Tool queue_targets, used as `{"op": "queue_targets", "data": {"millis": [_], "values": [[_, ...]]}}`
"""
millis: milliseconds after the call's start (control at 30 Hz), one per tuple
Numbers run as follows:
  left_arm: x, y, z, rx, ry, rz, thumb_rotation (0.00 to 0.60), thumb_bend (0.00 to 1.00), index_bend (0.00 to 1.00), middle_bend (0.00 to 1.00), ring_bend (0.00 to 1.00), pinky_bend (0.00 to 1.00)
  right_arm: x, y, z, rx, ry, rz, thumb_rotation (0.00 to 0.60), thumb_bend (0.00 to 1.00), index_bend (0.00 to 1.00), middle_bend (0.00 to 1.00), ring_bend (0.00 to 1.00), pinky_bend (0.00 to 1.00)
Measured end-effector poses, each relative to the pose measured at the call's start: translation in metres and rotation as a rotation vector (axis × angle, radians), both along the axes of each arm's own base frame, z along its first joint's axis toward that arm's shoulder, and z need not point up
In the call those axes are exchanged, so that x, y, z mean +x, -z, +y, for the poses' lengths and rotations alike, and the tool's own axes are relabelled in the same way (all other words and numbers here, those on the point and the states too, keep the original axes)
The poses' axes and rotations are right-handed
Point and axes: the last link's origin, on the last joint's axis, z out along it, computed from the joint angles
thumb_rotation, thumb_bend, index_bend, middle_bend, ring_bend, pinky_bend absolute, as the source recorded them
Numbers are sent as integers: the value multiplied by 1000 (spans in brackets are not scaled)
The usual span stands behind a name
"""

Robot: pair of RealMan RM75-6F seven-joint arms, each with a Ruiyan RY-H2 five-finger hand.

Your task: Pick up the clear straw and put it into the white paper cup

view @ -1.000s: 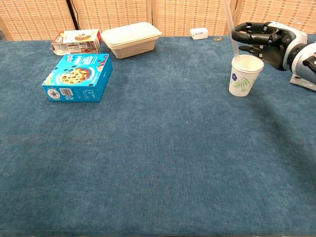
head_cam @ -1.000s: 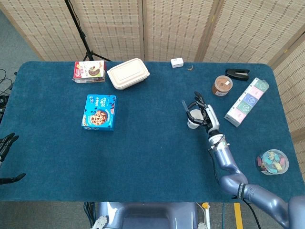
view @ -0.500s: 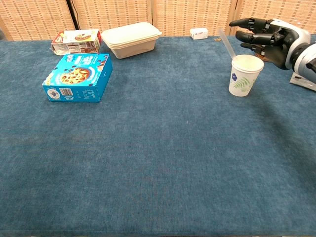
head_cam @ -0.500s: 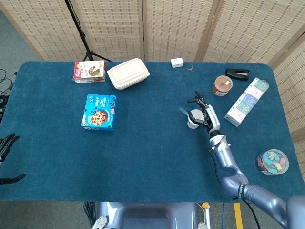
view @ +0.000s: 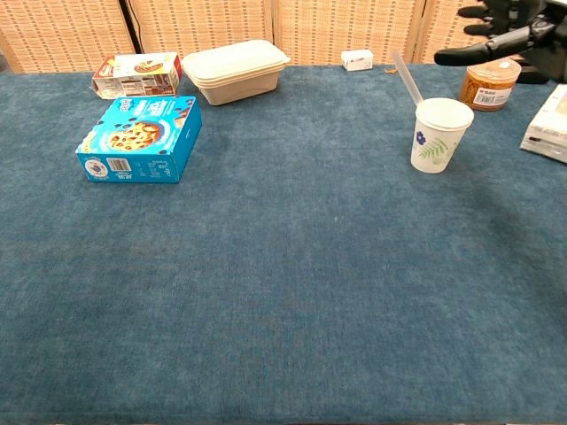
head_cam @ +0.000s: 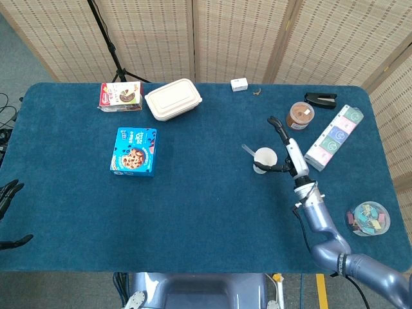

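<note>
**Straw in cup, right hand apart**

Head view: the clear straw [head_cam: 249, 150] leans out of the white paper cup [head_cam: 264, 159] on the blue worktop [head_cam: 193, 206]. The right hand [head_cam: 288, 152] is just beside the cup, fingers spread, holding nothing.

Chest view: the straw [view: 407, 78] tilts left from the cup [view: 440, 135]; the right hand [view: 503, 27] hangs up and to its right, empty. The left hand [head_cam: 8, 196] is open and empty in the head view.

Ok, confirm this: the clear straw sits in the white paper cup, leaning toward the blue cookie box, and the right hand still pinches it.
Wrong on the hand. The chest view shows the right hand open and clear of the clear straw, which does lean in the white paper cup toward the blue cookie box.
</note>
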Motion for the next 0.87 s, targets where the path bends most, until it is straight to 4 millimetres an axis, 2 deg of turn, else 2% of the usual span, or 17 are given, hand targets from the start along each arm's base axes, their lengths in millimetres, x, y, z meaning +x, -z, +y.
{"op": "queue_targets", "data": {"millis": [167,267,500,700,867], "values": [[3,-1,-6,-1,30,2,600,5,0,0,0,0,-8,-23,22,-97,-39,279,600,0,0,0,0,0],[3,-2,-9,1,40,4,600,5,0,0,0,0,-18,-39,43,-152,-39,449,600,0,0,0,0,0],[4,-2,-17,-1,66,4,600,5,0,0,0,0,-59,-79,114,-256,71,772,600,0,0,0,0,0],[5,-6,-22,31,85,1,600,5,0,0,0,0,-82,-91,169,-285,188,882,600,0,0,0,0,0],[6,-5,-24,41,90,9,600,5,0,0,0,0,-85,-95,184,-302,204,909,600,0,0,0,0,0]]}}
